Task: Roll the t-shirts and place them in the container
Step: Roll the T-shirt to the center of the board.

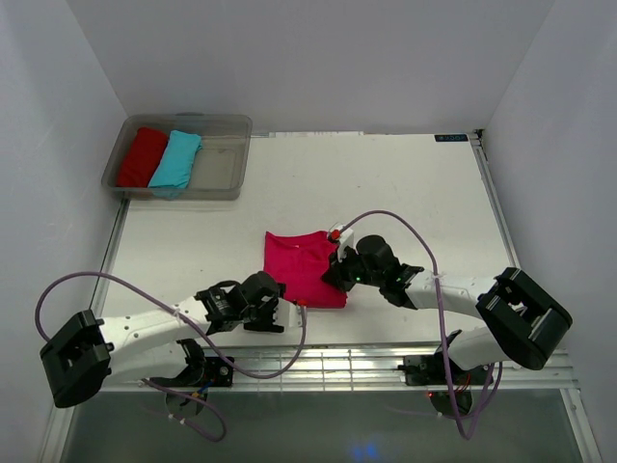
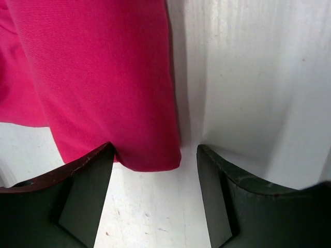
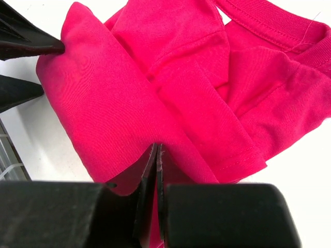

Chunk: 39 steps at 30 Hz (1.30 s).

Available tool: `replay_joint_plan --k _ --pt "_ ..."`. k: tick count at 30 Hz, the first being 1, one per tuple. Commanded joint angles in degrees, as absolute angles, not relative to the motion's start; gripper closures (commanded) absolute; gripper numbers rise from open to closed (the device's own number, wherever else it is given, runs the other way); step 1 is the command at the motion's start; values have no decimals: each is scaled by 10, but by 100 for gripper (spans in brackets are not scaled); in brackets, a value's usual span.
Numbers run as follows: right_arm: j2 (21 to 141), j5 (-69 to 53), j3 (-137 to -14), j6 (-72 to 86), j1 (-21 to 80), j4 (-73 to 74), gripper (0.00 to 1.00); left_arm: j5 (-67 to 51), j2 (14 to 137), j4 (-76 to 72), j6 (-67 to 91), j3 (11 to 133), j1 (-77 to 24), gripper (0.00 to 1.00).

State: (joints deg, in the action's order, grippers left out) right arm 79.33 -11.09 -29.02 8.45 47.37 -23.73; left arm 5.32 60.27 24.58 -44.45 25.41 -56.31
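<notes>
Right claw [image 3: 156,154] clamps the magenta t-shirt [image 1: 301,260] at frame center; left claw [image 2: 155,152] stands apart by its lower edge.

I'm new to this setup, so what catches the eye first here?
A bright magenta t-shirt lies folded mid-table, the right gripper shut on its right edge, the left gripper open at its near left corner. In the far-left bin sit a rolled red shirt and turquoise shirt.

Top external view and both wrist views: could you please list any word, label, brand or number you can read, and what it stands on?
No text can be read.
A small dark label at the far edge of the table: too small to read.
The pink t-shirt: no print visible.
</notes>
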Motion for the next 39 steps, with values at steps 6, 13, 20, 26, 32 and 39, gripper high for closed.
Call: replay_joint_plan --k 6,13,20,26,32,39 --pt "767 -134 -301 61 476 -236 90 103 657 195 -397 248 -573 37" --pt "640 -144 -271 -67 477 -162 68 95 644 223 -380 264 -570 100" --pt "475 -113 -158 -307 490 -94 53 24 634 258 -367 319 -537 100" --pt "471 -36 -149 -416 569 -80 52 -46 645 297 -364 354 -507 100" --pt "521 41 -158 -439 627 -97 51 -59 642 304 -362 357 -494 100" --pt "576 68 -142 -443 635 -155 49 -68 643 307 -373 359 -478 100"
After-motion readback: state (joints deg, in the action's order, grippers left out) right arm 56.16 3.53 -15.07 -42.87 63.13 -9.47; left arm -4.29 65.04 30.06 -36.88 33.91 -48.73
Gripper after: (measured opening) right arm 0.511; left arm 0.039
